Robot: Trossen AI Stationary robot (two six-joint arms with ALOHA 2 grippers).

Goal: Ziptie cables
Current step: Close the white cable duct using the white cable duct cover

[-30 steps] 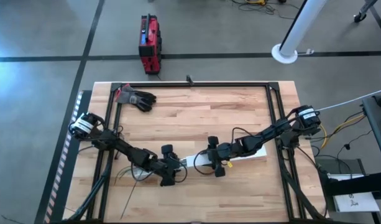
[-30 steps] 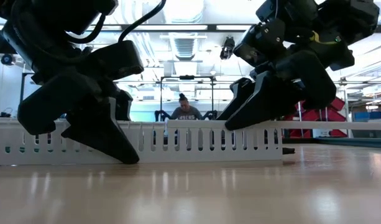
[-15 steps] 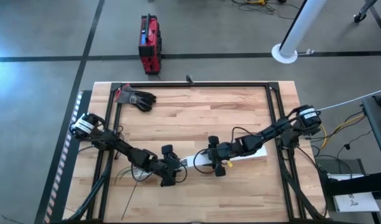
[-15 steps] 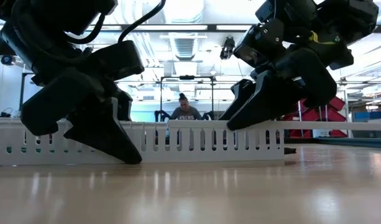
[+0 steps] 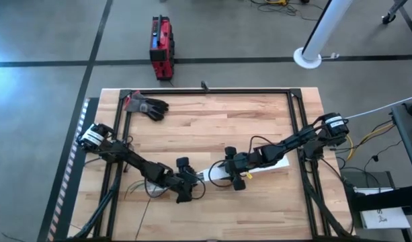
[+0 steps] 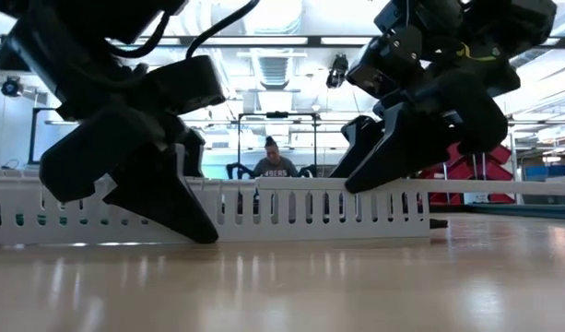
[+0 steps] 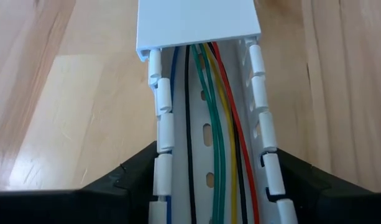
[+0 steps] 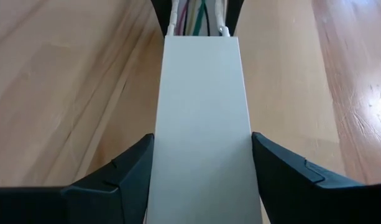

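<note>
Near the worktop's front edge, the left tool (image 7: 209, 186) grasps the channel (image 7: 206, 134); the right tool (image 8: 202, 180) grasps its lid (image 8: 202, 106). The cables (image 7: 218, 124), probably light and floppy, are best bunched where exposed.

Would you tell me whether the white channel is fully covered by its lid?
Partly covered. In the left wrist view the lid ends partway along the channel, leaving the cables exposed inside.

Only some letters, about "BERS", on the seated person's shirt can be read; a white sheet (image 5: 382, 216) beyond the right edge of the wooden table (image 5: 212, 128) carries dark marks, but these cannot be made out; the red case (image 5: 161, 47) on the floor past the table's far edge shows no readable lettering.
</note>
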